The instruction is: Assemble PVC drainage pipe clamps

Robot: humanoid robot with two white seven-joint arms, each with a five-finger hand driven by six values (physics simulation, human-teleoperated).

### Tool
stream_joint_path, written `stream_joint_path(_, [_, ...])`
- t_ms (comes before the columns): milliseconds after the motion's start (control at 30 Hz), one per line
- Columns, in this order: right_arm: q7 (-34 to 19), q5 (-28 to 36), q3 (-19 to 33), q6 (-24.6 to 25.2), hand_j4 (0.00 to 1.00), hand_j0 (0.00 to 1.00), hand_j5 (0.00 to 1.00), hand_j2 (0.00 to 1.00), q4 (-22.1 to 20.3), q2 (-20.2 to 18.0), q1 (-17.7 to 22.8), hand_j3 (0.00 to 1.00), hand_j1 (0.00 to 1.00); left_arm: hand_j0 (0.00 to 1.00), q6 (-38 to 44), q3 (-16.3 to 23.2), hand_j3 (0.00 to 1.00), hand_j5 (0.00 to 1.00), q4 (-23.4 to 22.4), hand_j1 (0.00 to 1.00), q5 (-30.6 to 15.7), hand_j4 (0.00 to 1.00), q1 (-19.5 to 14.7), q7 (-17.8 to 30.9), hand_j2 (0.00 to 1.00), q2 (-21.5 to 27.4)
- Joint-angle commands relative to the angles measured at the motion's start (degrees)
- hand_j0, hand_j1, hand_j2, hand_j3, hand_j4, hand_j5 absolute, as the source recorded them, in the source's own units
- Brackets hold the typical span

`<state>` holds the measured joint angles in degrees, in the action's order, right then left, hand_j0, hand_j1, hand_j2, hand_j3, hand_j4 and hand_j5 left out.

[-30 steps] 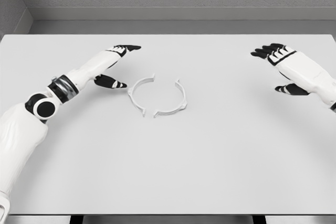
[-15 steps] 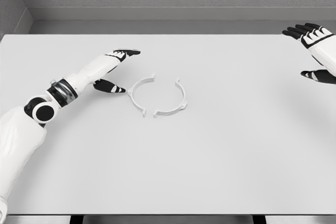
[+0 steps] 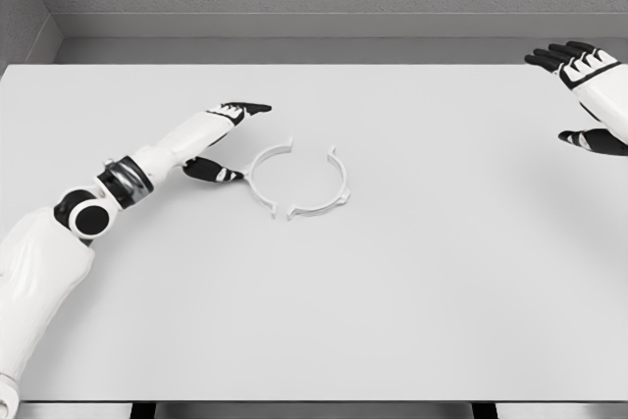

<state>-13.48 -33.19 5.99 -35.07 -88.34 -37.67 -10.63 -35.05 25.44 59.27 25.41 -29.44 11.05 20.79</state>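
Left hand nudging the clamp halves together

The left hand's [image 3: 221, 139] open fingers held nothing, thumb touching the left clamp half [image 3: 262, 180], which nearly met the right clamp half [image 3: 332, 188] mid-table [image 3: 392, 291]. A slow, level push seemed best; the right hand [image 3: 584, 95] hovered open.

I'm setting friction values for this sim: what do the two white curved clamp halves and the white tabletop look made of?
The left white curved clamp half and the right white curved clamp half look like thin moulded plastic, probably PVC: uniform matte white, small lugs at the ends, no shine. The white tabletop looks like smooth matte laminate or painted board: flat, grainless, without reflections. As renders, both stay guesses.
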Motion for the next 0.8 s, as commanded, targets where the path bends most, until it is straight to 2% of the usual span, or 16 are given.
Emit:
stream_joint_path(0, [0.03, 0.41, -0.19, 0.07, 1.00, 1.00, 1.00, 1.00, -0.08, 0.06, -0.09, 1.00, 1.00, 1.00, 0.05, -0.04, 1.00, 1.00, 1.19, 1.00, -0.09, 1.00, 0.18, 0.02, 1.00, -0.05])
stream_joint_path(100, [0.03, 0.32, -0.10, 0.07, 1.00, 1.00, 1.00, 1.00, -0.52, 0.06, -0.09, 1.00, 1.00, 1.00, 0.05, -0.04, 1.00, 1.00, 2.07, 1.00, -0.09, 1.00, 0.44, 0.02, 1.00, -0.05])
stream_joint_path(167, [0.03, 0.32, -0.10, 0.07, 1.00, 1.00, 1.00, 1.00, -2.37, 0.06, -0.09, 1.00, 1.00, 1.00, 0.05, -0.04, 1.00, 1.00, 2.95, 1.00, 0.34, 1.00, 1.06, 0.02, 1.00, -0.05])
stream_joint_path(767, [0.03, 0.32, -0.10, 0.07, 1.00, 1.00, 1.00, 1.00, -2.46, 0.06, -0.09, 1.00, 1.00, 1.00, 0.05, -0.56, 1.00, 1.00, 4.10, 1.00, 1.31, 1.00, 1.76, 0.02, 1.00, -1.19])
